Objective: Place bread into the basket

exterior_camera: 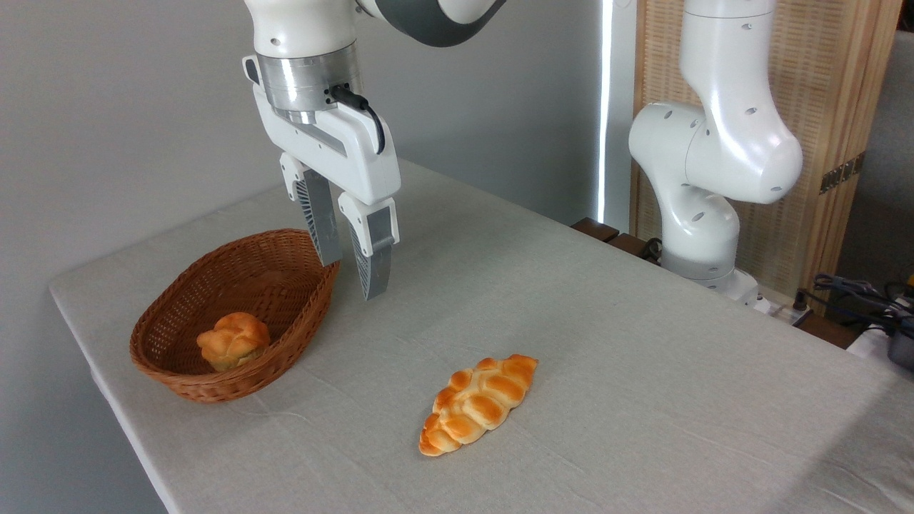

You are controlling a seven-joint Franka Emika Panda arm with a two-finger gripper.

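- Lying nearest the camera, the bread (478, 404) is resting flat on the grey cloth of the table (643, 400), its long axis running diagonally from the lower left up to the right, with nothing touching it.
- The braided loaf is sitting outside the basket (171, 371), off to the basket's right and a little nearer the camera, with a strip of bare cloth between them.
- The wicker basket is standing upright near the table's left edge, and a small round bun (233, 340) is sitting inside it, toward its near end.
- The gripper (351, 271) is hanging above the table just past the basket's far right rim, well apart from the loaf, which is lying down and to the right of it.
- Its two fingers (373, 265) are pointing downward with a clear gap between them, and they are holding nothing.
- The left finger is overlapping the basket's far rim in this view; whether it is touching the wicker is not something the picture is settling.
- The arm's white base (703, 221) is standing beyond the table's far right edge, in front of a wooden slatted screen (842, 143).
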